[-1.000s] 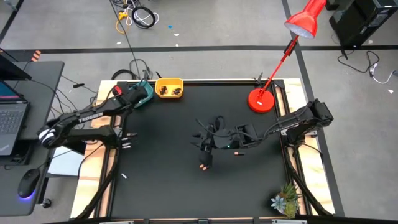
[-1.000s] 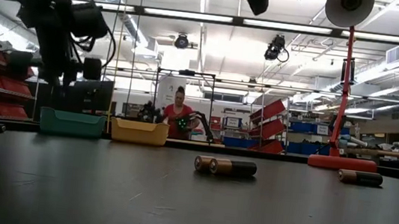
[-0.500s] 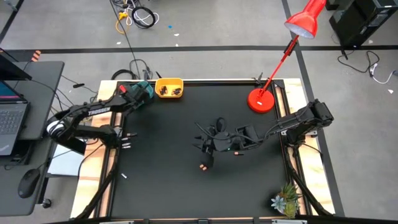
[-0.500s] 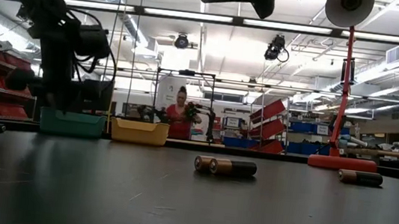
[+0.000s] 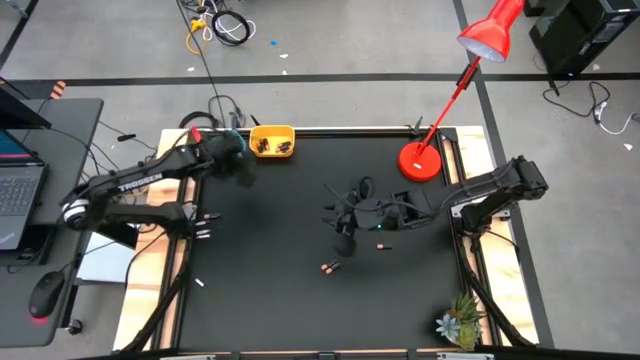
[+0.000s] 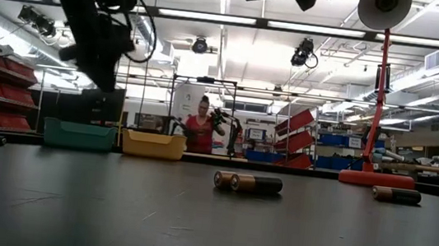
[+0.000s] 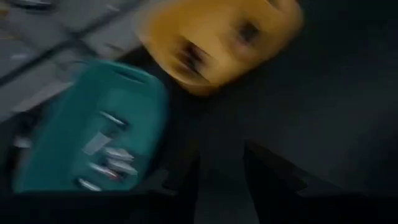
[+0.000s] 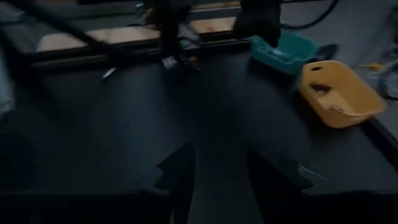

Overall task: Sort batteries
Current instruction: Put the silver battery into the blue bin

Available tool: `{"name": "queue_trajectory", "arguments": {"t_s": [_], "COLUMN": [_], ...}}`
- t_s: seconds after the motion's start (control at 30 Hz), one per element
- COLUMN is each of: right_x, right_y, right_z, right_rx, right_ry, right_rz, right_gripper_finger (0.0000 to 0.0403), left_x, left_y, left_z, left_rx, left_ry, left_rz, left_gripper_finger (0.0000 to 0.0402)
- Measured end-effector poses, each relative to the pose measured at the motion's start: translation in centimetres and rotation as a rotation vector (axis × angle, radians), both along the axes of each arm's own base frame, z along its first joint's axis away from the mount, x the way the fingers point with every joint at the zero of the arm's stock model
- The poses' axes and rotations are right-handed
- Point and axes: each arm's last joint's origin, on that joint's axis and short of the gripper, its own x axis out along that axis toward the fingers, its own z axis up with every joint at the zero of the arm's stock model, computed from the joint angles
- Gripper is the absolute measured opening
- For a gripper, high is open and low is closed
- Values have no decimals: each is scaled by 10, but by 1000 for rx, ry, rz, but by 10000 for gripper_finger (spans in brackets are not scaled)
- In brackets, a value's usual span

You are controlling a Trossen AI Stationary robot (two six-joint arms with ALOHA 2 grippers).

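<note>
White "TROSSEN" lettering runs along the left arm [image 5: 135,182]. The left gripper [image 5: 232,162] hangs parted and empty beside the teal bowl [image 7: 93,130] and yellow bowl [image 5: 272,142]. The right gripper [image 5: 345,238], parted and empty, hovers mid-table above two copper-ended batteries [image 5: 330,267] [image 5: 380,247].

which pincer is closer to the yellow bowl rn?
Left. The left pincer hovers just beside the yellow bowl, near the table's far-left corner. The right pincer is out over the middle of the table, well away from it.
</note>
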Motion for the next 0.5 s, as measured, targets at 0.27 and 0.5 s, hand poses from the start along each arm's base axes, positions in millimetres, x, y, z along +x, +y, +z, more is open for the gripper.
{"name": "queue_trajectory", "arguments": {"t_s": [0.27,0.5], "right_x": [3,9], "right_y": [-2,-5], "right_z": [-3,4], "right_rx": [-24,-34], "right_ry": [37,-41], "right_rz": [133,193], "right_gripper_finger": [142,130], "left_x": [-11,-12], "left_y": [-64,-94], "left_z": [-11,-20], "left_rx": [-428,-513], "left_ry": [304,518], "left_rz": [-204,-185], "left_gripper_finger": [131,131]}}
